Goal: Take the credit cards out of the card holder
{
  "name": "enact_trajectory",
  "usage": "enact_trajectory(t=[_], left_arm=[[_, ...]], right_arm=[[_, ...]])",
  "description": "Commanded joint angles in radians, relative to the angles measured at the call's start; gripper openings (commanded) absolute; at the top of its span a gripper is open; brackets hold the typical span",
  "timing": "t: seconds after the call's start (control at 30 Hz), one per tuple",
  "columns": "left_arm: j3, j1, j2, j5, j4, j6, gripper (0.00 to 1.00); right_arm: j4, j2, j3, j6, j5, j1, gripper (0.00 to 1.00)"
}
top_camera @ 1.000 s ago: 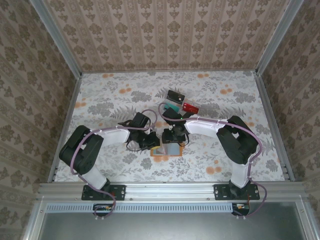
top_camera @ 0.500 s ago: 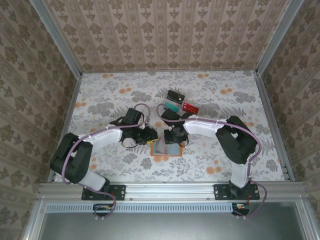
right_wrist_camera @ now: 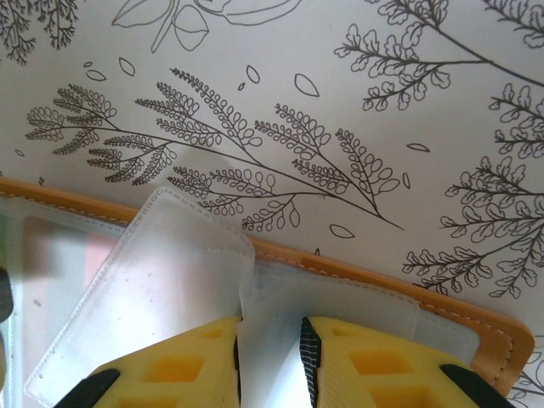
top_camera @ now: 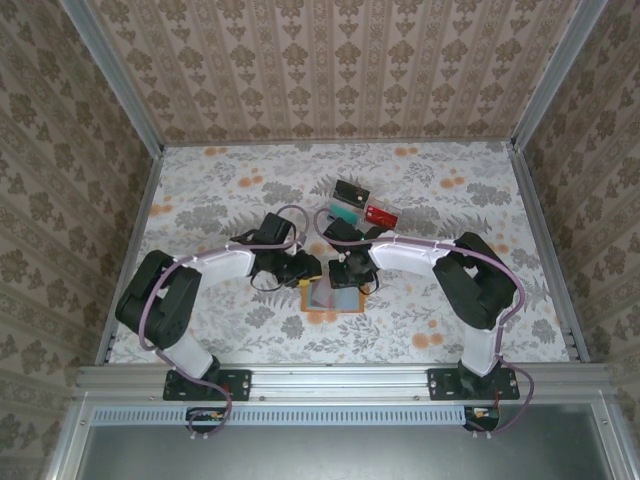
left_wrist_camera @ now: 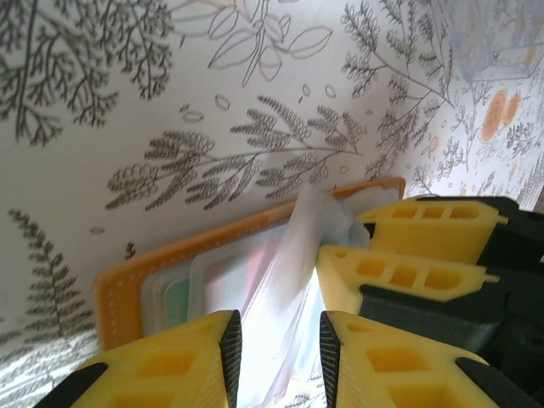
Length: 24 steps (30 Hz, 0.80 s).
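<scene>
Closest to me, the card holder (top_camera: 333, 299) lies spread open. My right gripper (right_wrist_camera: 270, 327) is pinched onto it by one of its clear pockets (right_wrist_camera: 144, 280). The left gripper (left_wrist_camera: 279, 327) straddles another flap with a slim gap, and I honestly can't tell if it's gripping. There are faint green and pink tints inside the pockets, so I'm not sure they're empty. Further out, the teal card (top_camera: 343, 213) and red card (top_camera: 381, 215) sit side by side on the table, with the black card (top_camera: 350, 191) just beyond. I reckon we're basically done and it just needs a last pocket check.
</scene>
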Motion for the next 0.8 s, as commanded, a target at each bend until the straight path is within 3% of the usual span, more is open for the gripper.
enact_trajectory(t=[0.0,0.33,0.77], left_arm=[[0.026,-0.012,0.023,0.0,-0.003,0.029,0.33],[0.016,-0.012,0.084,-0.009,-0.017,0.043,0.33],[0.017,-0.012,0.095,0.057,-0.02,0.085,0.33]], right_arm=[[-0.004,0.039,-0.052,-0.018,-0.008,-0.007,0.29],[0.131,-0.029,-0.123,-0.043,-0.101,-0.03,0.34],[0.259,-0.098,-0.172,-0.024,-0.22,-0.097,0.37]])
